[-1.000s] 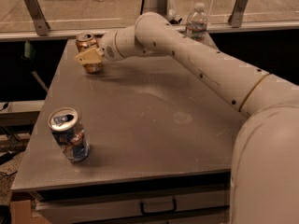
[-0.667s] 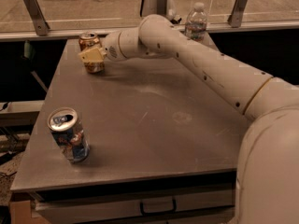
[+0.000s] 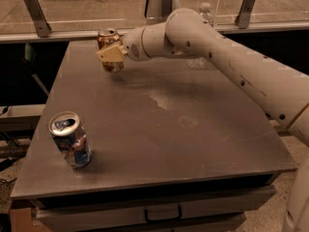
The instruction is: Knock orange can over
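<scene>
The orange can (image 3: 107, 38) is held just above the far left of the grey table (image 3: 159, 124), its silver top showing and its bottom off the table top. My gripper (image 3: 112, 56), tan at its tip, sits right in front of the can's middle and hides most of its body. It holds the can. The can looks upright, perhaps leaning a little to the left at the top. My white arm (image 3: 217, 52) reaches in from the right across the back of the table.
A blue, red and white can (image 3: 71, 140) stands near the table's front left corner. A clear plastic water bottle (image 3: 205, 14) stands behind my arm at the back edge. A railing with metal posts (image 3: 35, 13) runs behind the table. A drawer front (image 3: 161, 211) is below.
My gripper and the orange can have both shifted to the right along the back of the table. The blue can has not moved.
</scene>
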{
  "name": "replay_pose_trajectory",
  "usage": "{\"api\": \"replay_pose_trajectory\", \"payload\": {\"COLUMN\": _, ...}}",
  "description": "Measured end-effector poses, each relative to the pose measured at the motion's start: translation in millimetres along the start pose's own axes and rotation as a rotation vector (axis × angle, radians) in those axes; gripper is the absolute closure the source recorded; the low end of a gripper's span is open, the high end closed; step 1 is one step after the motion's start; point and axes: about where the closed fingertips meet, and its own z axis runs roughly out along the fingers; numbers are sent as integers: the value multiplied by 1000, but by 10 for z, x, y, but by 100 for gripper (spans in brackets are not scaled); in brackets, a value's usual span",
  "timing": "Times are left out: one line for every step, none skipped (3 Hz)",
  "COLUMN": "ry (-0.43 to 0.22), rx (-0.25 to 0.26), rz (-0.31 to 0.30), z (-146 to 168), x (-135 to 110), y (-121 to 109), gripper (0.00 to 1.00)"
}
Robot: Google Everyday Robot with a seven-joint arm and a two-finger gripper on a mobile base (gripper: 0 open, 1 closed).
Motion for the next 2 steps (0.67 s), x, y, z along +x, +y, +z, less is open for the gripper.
{"api": "replay_pose_trajectory", "payload": {"ry": 98, "rx": 15, "rz": -76, "z": -390, "x": -162, "y": 22, "gripper": 100}}
{"api": "replay_pose_trajectory", "payload": {"ry": 258, "rx": 57, "rz": -182, "z": -749, "x": -331, "y": -76, "gripper": 100}}
